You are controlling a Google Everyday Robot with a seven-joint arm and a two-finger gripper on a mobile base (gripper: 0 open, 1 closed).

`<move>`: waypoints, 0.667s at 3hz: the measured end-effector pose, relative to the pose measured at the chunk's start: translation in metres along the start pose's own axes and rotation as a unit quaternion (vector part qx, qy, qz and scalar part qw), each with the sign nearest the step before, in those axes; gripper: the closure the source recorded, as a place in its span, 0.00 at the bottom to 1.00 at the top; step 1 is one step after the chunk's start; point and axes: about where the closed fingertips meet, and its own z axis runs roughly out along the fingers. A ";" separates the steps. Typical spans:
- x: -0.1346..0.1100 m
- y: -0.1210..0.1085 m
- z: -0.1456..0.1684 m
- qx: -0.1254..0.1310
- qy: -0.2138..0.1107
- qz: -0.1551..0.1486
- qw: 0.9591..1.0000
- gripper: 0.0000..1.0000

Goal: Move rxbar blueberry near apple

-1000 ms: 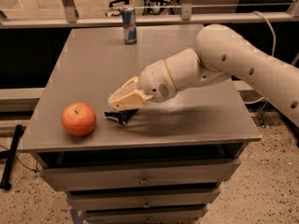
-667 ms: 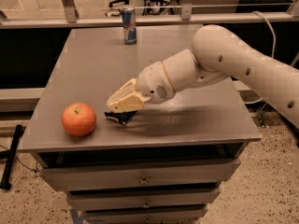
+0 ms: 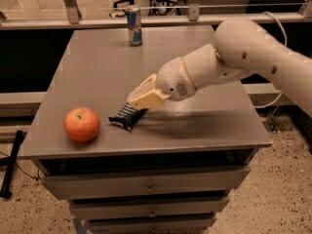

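The rxbar blueberry (image 3: pixel 126 117), a dark navy wrapper with white lettering, lies flat on the grey table (image 3: pixel 97 72) near its front edge. The red-orange apple (image 3: pixel 82 124) sits a short gap to the bar's left. My gripper (image 3: pixel 140 100) hovers just above and to the right of the bar's right end. It is open and holds nothing. The white arm reaches in from the right.
A blue-and-silver drink can (image 3: pixel 134 26) stands upright at the table's back edge. The table has drawers (image 3: pixel 146 186) below its front. A railing runs behind the table. A dark pole (image 3: pixel 12 162) leans on the floor at the left.
The gripper has drawn back a little to the right, leaving the bar lying on the table near the apple. The apple and can have not moved.
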 end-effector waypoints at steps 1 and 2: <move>0.013 -0.034 -0.044 0.060 0.016 -0.012 0.998 0.18; 0.024 -0.067 -0.088 0.110 0.025 -0.019 0.993 0.00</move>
